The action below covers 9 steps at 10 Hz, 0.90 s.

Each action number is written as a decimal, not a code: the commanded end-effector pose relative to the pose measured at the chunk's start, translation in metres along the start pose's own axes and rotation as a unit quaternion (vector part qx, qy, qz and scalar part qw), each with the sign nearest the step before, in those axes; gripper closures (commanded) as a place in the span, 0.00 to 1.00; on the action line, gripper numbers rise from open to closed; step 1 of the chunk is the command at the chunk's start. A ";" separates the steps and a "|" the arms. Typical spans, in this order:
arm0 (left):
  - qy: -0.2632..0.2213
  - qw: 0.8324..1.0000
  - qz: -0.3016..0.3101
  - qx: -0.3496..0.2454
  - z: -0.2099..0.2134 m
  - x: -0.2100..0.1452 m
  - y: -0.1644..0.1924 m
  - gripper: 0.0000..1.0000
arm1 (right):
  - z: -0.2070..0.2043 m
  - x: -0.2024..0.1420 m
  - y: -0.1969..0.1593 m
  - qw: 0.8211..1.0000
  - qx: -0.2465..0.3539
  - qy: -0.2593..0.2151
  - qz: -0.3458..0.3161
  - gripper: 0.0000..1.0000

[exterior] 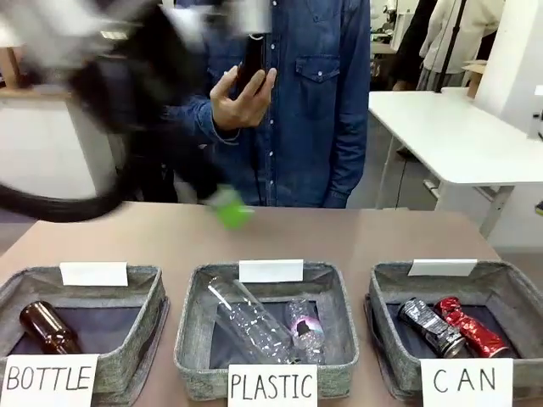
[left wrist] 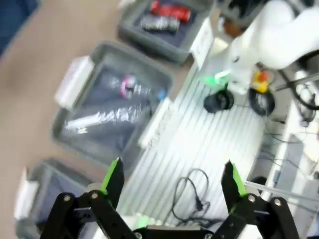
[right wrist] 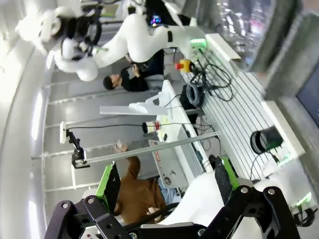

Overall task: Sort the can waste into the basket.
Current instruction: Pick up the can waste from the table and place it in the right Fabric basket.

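Observation:
Both cans lie side by side inside the basket [exterior: 383, 292] signed "CAN" at the front right: the silver can [exterior: 428, 325] on the left, the red can [exterior: 472, 326] on the right. In the left wrist view, the red can [left wrist: 170, 11] and the silver can [left wrist: 159, 23] show in that basket [left wrist: 149, 43] far off at the top. My left gripper [left wrist: 172, 181] is open and empty, high over the table's near edge. In the front view it is a blur [exterior: 222, 202] above the table's far side. My right gripper [right wrist: 167, 180] is open and empty, looking out sideways at the room.
The middle basket [exterior: 193, 339] signed "PLASTIC" holds clear plastic bottles [exterior: 254, 322]. The left basket [exterior: 146, 331] signed "BOTTLE" holds a brown bottle [exterior: 47, 326]. A person in a denim shirt stands across the table, one hand [exterior: 242, 102] holding a dark object.

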<state>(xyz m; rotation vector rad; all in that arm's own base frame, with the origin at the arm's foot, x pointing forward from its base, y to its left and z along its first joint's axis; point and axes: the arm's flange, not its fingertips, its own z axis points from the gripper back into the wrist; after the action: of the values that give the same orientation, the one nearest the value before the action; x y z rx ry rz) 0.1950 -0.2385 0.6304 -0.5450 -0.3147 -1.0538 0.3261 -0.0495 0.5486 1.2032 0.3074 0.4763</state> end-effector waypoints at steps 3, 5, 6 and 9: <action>-0.086 0.956 0.279 -0.032 0.075 -0.136 0.131 0.00 | -0.041 0.043 0.026 0.998 0.027 0.046 0.025 0.00; -0.051 0.976 0.208 -0.028 0.063 -0.122 0.109 0.00 | -0.043 0.040 0.022 0.998 0.014 0.045 0.029 0.00; -0.078 0.954 0.289 -0.030 0.083 -0.163 0.139 0.00 | -0.043 0.040 0.022 0.998 0.014 0.045 0.029 0.00; -0.222 0.844 0.467 0.146 0.209 -0.267 0.104 0.00 | -0.043 0.040 0.022 0.998 0.014 0.045 0.029 0.00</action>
<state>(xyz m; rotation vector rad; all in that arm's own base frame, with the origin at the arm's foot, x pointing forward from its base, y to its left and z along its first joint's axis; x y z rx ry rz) 0.1848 0.0825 0.6380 -0.5937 -0.5100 -0.0728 0.3371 0.0136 0.5545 1.2299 0.3571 0.5727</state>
